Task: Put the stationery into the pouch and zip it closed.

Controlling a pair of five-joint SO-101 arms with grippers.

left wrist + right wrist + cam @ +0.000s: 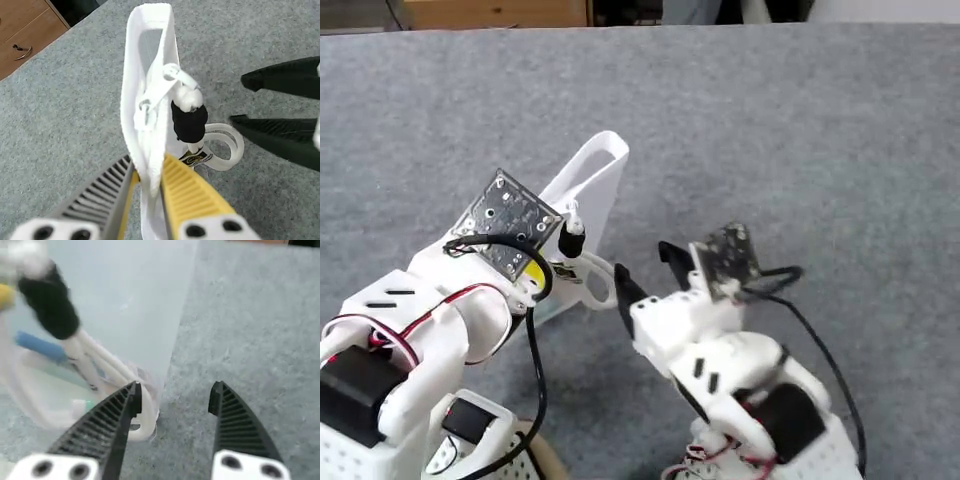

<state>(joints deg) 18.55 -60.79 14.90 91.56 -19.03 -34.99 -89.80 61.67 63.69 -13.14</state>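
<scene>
Left pincer [149, 167], with 1 yellow and 1 grey finger, is clenched on the near edge of the white pouch [132, 100]. The pouch [590, 185] is held on edge above the grey counter [770, 130]; whether its far end touches the counter cannot be told.

Right pincer [176, 390], with 2 black fingers, is released and grasps nothing. It sits just beside the pouch wall [140, 300], on the side where the zipper pull hangs.

Items at the pouch mouth:
- 1 zipper pull with a black piece hangs outside the pouch, between the pouch wall and the right pincer [240, 100].
- 1 white loop [230, 145] projects sideways from the pouch, close under the lower black finger.
- 1 blue item [40, 346] shows through the translucent wall, inside the pouch.

Obstructions: in the high view, the left arm's camera board [508, 222] covers the near part of the pouch and the left pincer. The zipper pull [570, 240] and the white loop [600, 285] lie directly between the pouch and the right pincer [642, 262].

Surroundings: a wooden drawer front [25, 30] stands beyond the counter edge.
</scene>
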